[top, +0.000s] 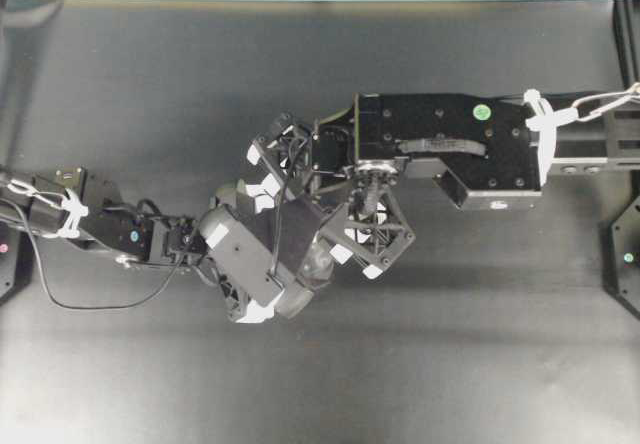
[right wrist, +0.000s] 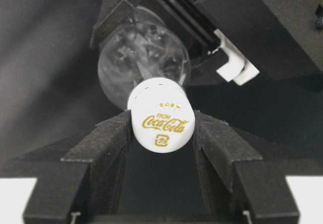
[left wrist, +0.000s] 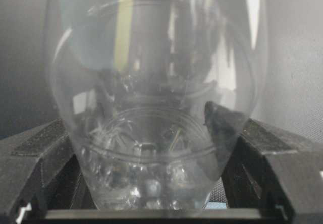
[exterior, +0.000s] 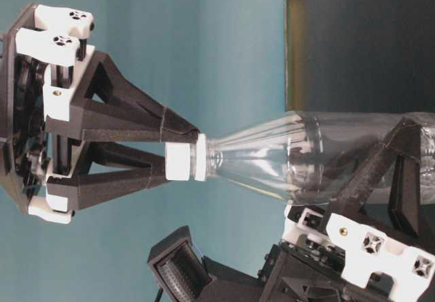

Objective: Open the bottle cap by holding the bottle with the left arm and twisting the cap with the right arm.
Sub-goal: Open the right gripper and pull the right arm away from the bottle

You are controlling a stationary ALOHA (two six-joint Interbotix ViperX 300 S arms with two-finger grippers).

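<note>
2 grippers on 1 clear bottle, standing on dark table. Left gripper clamps bottle body, jaws wide around it. Right gripper closed on white cap, fingers pressing both sides. Cap on neck.

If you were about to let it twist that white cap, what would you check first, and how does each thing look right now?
1. Left tool clamped around the clear bottle: ok, its fingers press both sides of the body.
2. Right tool shut on the white cap: ok, a finger touches each side.
3. Cap seated on the neck: not fully, a small gap shows above the white ring in the table-level view.
4. Bottle standing on the table: ok.
5. Grip firm enough not to slip: cannot tell.
</note>
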